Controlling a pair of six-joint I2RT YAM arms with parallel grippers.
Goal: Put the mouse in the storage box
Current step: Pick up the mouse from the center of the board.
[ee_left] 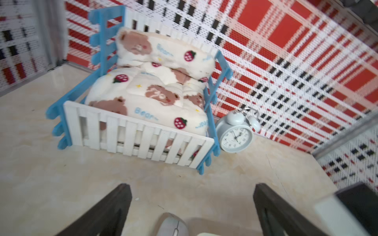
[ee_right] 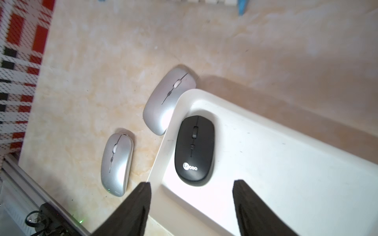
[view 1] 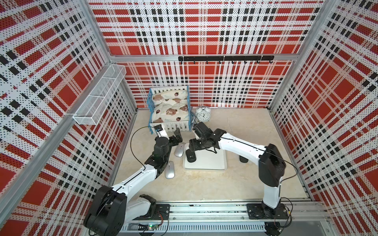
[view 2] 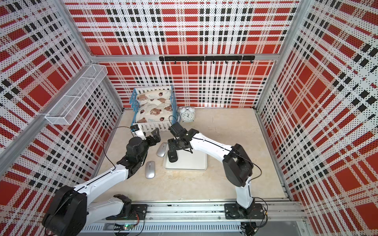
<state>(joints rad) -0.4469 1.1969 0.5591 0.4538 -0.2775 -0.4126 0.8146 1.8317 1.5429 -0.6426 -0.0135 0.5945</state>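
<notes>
A black mouse (ee_right: 194,149) lies flat inside the storage box (view 1: 214,163), lengthwise along its left rim. The box sits near the middle of the bench (view 1: 204,188). The right gripper (ee_right: 192,182) hangs directly over that mouse with its jaws parted and nothing between them (the right wrist view shows clear white tray floor in the gap).

Three more mice are outside the box, one of them a black one to its right. One silver mouse (view 1: 180,149) lies tight against the outside of the left rim, by the box's far-left corner; whether it actually touches the rim I cannot tell. A second silver mouse (view 1: 169,170) lies a little further toward the bench's left and front edges, apart from the box.

The left gripper (ee_left: 192,185) is spread wide and holds nothing. It hovers above the first silver mouse, whose nose shows between the two fingers (ee_left: 108,210) in the left wrist view.

At the far edge of the bench, left of the middle, stands a blue-and-white toy crib (view 1: 169,108) full of bear-print bedding. A pale alarm clock (view 1: 203,115) stands upright just beside its right end.
</notes>
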